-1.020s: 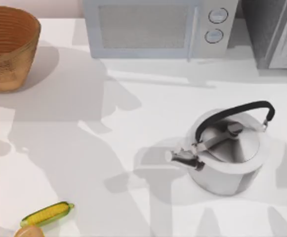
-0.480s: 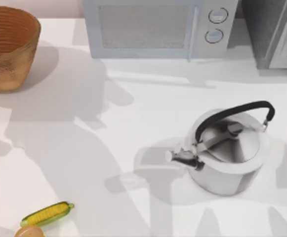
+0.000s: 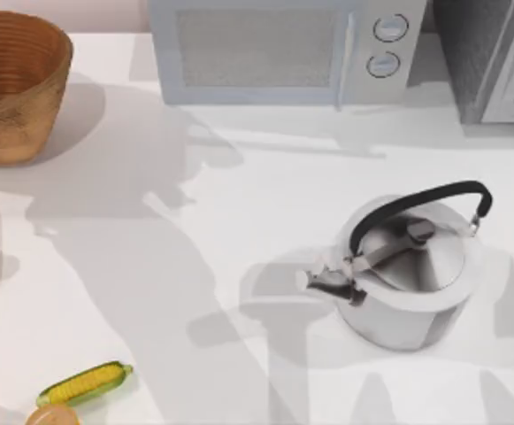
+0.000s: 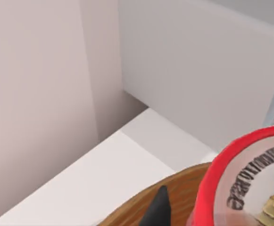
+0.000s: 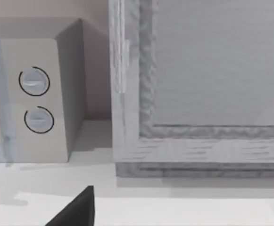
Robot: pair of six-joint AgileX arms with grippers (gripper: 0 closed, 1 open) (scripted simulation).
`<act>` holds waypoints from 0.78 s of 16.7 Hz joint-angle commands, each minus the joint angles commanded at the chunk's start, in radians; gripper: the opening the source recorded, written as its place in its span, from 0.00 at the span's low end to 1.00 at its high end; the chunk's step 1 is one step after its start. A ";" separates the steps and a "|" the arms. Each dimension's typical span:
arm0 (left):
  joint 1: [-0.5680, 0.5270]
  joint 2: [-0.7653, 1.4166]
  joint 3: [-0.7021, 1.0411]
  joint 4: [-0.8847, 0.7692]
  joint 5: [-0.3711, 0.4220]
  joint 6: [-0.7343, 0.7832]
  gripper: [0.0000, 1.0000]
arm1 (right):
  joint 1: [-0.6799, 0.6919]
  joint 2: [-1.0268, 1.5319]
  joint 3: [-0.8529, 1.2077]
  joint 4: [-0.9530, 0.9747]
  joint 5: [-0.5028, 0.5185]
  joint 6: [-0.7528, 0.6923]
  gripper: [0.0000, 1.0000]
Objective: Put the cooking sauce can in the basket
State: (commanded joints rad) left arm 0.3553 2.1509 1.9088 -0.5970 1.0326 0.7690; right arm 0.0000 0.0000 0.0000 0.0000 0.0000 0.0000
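In the top view, the basket (image 3: 13,84) is seen at the upper left of the frame, standing on the white worktop (image 3: 239,221) and cut by the left edge. A microwave (image 3: 283,49) is placed along the upper edge, near the middle, and a second grey appliance (image 3: 495,57) is seen at the upper right corner. A steel kettle (image 3: 411,274) with a black handle is set at the right of the frame, below centre, its spout turned toward the left. A corn cob (image 3: 84,383) is laid at the lower left, and a rounded tan thing (image 3: 51,416) is cut by the lower edge just beside it. Broad shadows are cast over the left and middle of the worktop.

In the left wrist view, the cooking sauce can (image 4: 250,183) is shown very close at the lower right of the frame, its red rim and dark lettering turned to the camera. A dark fingertip (image 4: 158,209) of the left claw is seen beside it, at the lower middle. Whether the can is pinched by the left claw cannot be told. The basket's wicker rim (image 4: 174,188) is seen behind the finger and the can, with the worktop and a pale wall beyond.

In the right wrist view, a dark fingertip (image 5: 78,209) of the right claw is seen at the lower left, over the worktop; its state cannot be told. The microwave's two dials (image 5: 35,99) are seen at the left, the grey appliance at the right.
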 joint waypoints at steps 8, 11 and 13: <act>-0.001 0.001 -0.001 0.002 -0.001 -0.002 0.30 | 0.000 0.000 0.000 0.000 0.000 0.000 1.00; -0.001 0.001 -0.001 0.002 -0.001 -0.002 0.53 | 0.000 0.000 0.000 0.000 0.000 0.000 1.00; -0.001 0.001 -0.001 0.002 -0.001 -0.002 0.68 | 0.000 0.000 0.000 0.000 0.000 0.000 1.00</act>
State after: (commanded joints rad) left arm 0.3544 2.1515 1.9074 -0.5946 1.0320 0.7673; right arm 0.0000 0.0000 0.0000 0.0000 0.0000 0.0000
